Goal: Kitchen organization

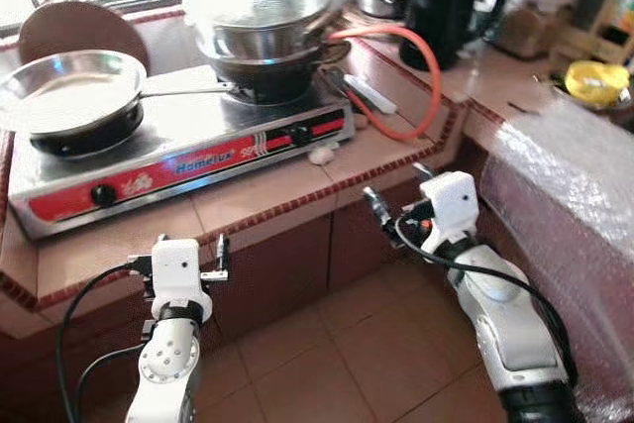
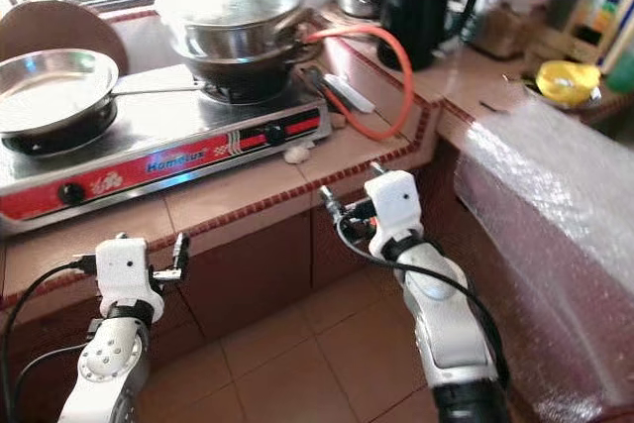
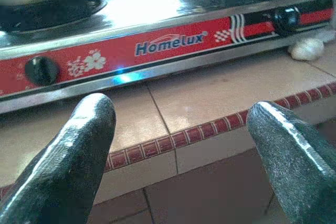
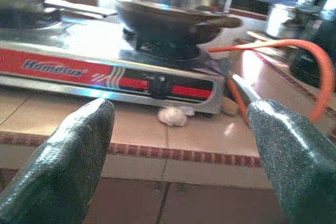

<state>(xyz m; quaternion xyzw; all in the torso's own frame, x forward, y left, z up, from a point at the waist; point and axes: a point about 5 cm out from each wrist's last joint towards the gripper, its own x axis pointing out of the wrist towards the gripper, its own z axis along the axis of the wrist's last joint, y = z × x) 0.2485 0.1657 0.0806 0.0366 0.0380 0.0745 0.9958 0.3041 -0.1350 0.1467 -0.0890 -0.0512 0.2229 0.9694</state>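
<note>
Tiled counter (image 1: pixel 277 207); "Homelux" stove (image 1: pixel 188 141)

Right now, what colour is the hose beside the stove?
Orange; the hose shows best in the left eye view.

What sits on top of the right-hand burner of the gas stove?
A dark wok sits on the gas stove's right burner, with a steel bowl nested in it. The bowl hides the wok's inside, and the burner under the wok is mostly covered.
</note>
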